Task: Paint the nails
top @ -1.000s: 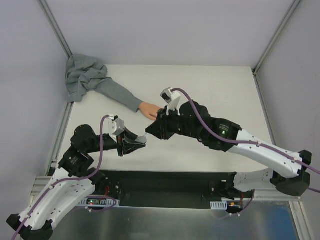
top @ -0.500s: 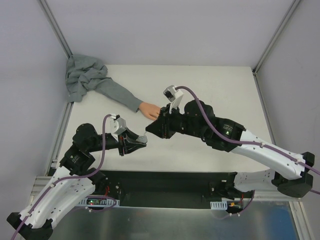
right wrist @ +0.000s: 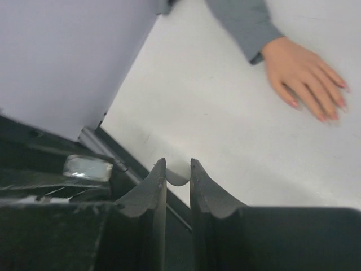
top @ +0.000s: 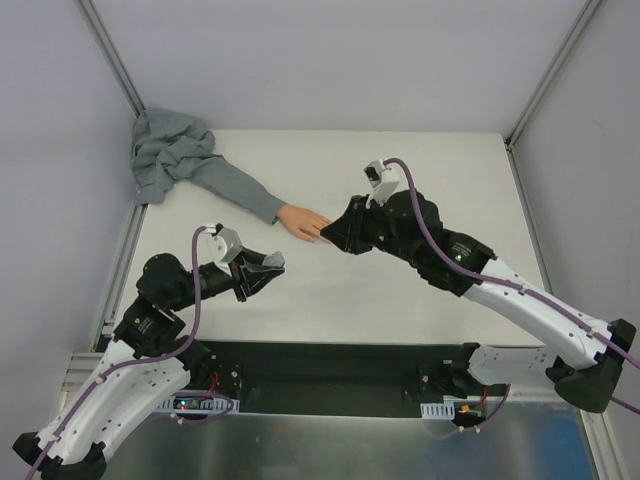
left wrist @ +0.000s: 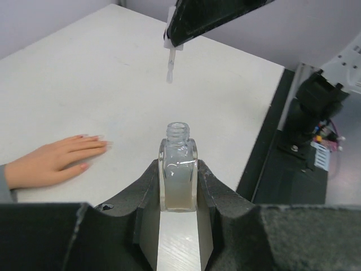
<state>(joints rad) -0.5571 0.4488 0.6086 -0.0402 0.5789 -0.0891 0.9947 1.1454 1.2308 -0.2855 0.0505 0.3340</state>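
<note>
Two arms have shifted in the last second. The right arm's fingers (top: 337,234), clamped on a thin white-stemmed brush (left wrist: 169,63), have swung off the peach-pink fake hand (top: 303,222) and now sit just beside its pink nails (right wrist: 340,103). The left arm's fingers (top: 262,268), gripping a small clear uncapped glass bottle (left wrist: 178,169), have moved slightly toward the desk's far edge. The hand lies flat mid-desk, and its grey fabric sleeve (top: 235,187) trails to the far left corner of the white desk (top: 430,170). Pale walls stand around.

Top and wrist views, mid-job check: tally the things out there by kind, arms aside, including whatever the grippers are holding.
fake hand: 1
grey sleeve attached to it: 1
open glass bottle: 1
brush: 1
Total: 4
</note>
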